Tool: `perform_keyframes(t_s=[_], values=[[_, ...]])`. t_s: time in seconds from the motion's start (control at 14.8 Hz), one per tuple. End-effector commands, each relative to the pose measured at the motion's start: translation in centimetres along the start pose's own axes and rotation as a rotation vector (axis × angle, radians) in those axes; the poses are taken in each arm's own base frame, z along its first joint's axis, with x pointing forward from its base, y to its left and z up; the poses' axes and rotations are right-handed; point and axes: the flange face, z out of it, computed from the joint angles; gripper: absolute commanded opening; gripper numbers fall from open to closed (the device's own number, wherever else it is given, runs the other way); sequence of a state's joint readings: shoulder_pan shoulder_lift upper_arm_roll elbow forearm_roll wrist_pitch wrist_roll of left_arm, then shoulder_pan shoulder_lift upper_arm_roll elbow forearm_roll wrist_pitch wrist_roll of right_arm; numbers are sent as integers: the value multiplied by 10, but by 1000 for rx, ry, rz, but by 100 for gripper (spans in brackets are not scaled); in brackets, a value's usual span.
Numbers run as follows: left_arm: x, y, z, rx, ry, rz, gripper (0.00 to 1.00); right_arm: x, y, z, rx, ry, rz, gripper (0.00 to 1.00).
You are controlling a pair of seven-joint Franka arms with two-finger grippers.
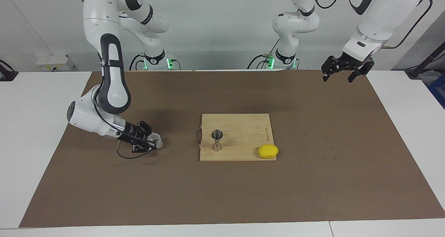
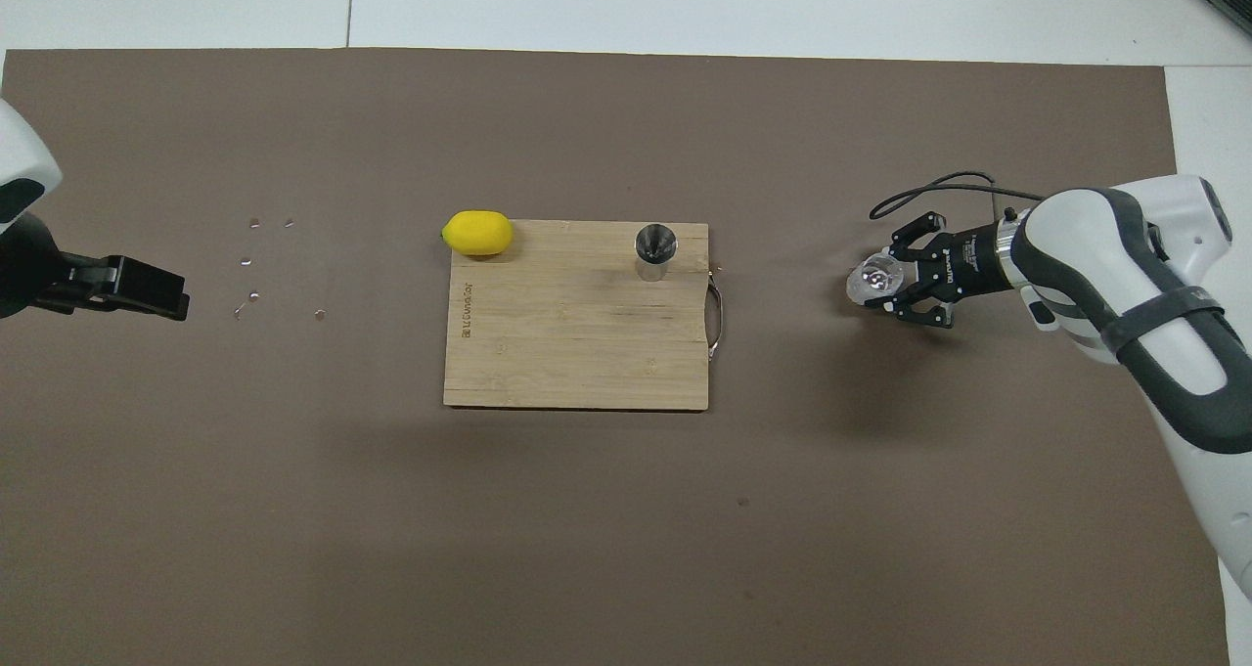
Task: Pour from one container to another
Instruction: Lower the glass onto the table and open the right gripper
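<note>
The clear glass tumbler (image 1: pixel 156 139) sits low at the mat toward the right arm's end of the table, and shows in the overhead view (image 2: pixel 873 278) too. My right gripper (image 1: pixel 154 141) reaches in low from the side, a finger on each side of the tumbler, shut on it (image 2: pixel 887 278). The silvery hourglass jigger (image 1: pixel 217 139) stands upright on the wooden cutting board (image 1: pixel 243 129), near its handle edge (image 2: pixel 655 250). My left gripper (image 1: pixel 338 77) waits open and empty, raised over the mat at the left arm's end (image 2: pixel 174 300).
A yellow lemon (image 1: pixel 268 151) lies at the board's corner farther from the robots (image 2: pixel 477 233). The board (image 2: pixel 577 343) has a metal handle (image 2: pixel 717 324) facing the tumbler. Several small shiny specks (image 2: pixel 252 265) lie on the brown mat near the left gripper.
</note>
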State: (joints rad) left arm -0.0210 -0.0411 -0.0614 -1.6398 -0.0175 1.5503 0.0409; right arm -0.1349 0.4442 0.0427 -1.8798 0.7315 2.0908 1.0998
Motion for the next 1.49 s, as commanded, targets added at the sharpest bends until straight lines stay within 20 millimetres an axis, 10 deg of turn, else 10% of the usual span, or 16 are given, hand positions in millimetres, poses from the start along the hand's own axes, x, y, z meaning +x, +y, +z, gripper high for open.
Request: perform_keyframes(t_s=[0.0,0.14,0.2,0.34,0.41,1.08,1.42], values=[[-5,-1,-1,13,5,2,100,11,15,-6,34,-17,8,0],[-5,-1,-2,14,6,2,100,20,19,-7,46,-9,29,0],[-5,-1,-2,14,6,2,100,24,23,-5,45,-5,32,18],[-5,-1,-2,14,6,1,100,27,24,-6,40,9,10,91],[-5,-1,-1,13,5,2,100,28,24,-6,40,10,-4,100],[-5,-1,-1,13,5,2,100,61,29,-53,68,85,-208,100],[-5,-1,-2,14,6,2,100,37,29,-79,-50,290,-538,100]])
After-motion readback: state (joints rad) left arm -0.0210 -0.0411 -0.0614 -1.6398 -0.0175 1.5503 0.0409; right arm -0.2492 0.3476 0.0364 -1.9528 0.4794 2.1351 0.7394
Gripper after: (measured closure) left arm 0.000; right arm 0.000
